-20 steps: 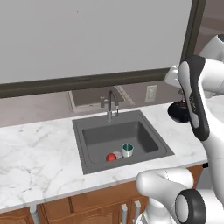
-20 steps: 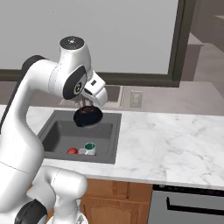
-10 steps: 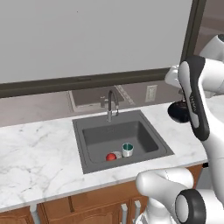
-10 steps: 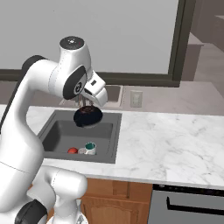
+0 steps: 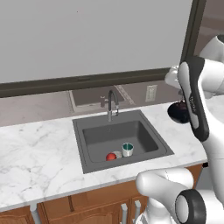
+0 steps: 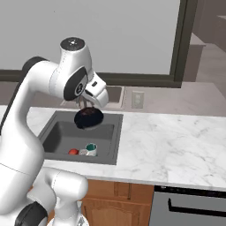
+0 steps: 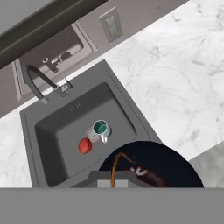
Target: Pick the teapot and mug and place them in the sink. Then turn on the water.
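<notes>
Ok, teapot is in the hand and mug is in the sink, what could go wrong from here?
The hand is shut on a dark round object hanging above the sink at its right rim. If dropped, it might strike the rim or the mug and small red item below. Reaching for the tap while carrying it could knock the spout.

Countertop (image 5: 39, 157): white marble with grey veining, running along the wall over wooden base cabinets (image 5: 87, 203).

Sink (image 5: 148, 127): dark grey rectangular basin set into the countertop.

Tap (image 5: 111, 103): slim, curved, standing at the sink's back rim.

Teapot (image 5: 112, 156): dark and round, hanging from the hand at the sink's right rim.

Mug (image 5: 127, 149): on the sink floor just beside a small red item, upright, teal inside.
</notes>
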### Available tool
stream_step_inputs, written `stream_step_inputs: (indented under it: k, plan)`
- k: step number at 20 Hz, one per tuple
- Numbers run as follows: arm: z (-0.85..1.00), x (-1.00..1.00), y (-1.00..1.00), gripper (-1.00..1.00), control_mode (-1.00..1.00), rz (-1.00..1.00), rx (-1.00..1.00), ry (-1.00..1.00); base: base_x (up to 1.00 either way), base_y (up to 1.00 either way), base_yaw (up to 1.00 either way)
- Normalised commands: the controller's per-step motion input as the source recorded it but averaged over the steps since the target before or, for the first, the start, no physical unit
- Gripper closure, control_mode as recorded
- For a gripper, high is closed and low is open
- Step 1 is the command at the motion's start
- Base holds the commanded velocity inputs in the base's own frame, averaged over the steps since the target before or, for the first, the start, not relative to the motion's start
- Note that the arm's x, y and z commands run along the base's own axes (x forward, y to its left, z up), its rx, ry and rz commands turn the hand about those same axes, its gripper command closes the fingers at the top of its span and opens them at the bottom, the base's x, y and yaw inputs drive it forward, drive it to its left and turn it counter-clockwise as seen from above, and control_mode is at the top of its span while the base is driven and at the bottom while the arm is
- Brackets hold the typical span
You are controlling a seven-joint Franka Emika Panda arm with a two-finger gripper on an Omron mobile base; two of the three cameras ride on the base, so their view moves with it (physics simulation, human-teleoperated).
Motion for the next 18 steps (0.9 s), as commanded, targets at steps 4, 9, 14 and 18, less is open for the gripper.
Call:
stream_step_inputs:
  k: [4, 9, 14, 18]
  plan:
    - [-0.41, -0.05, 0.57, 1.00, -1.00, 0.02, -0.06, 0.00, 0.00, 0.00, 0.00]
    - [-0.37, -0.08, 1.00, 1.00, -1.00, 0.10, -0.09, 0.00, 0.00, 0.00, 0.00]
    - [-0.24, -0.05, 0.97, 1.00, -1.00, 0.11, -0.01, 0.00, 0.00, 0.00, 0.00]
    - [-0.18, 0.00, 0.72, 1.00, -1.00, 0.14, 0.00, 0.00, 0.00, 0.00, 0.00]
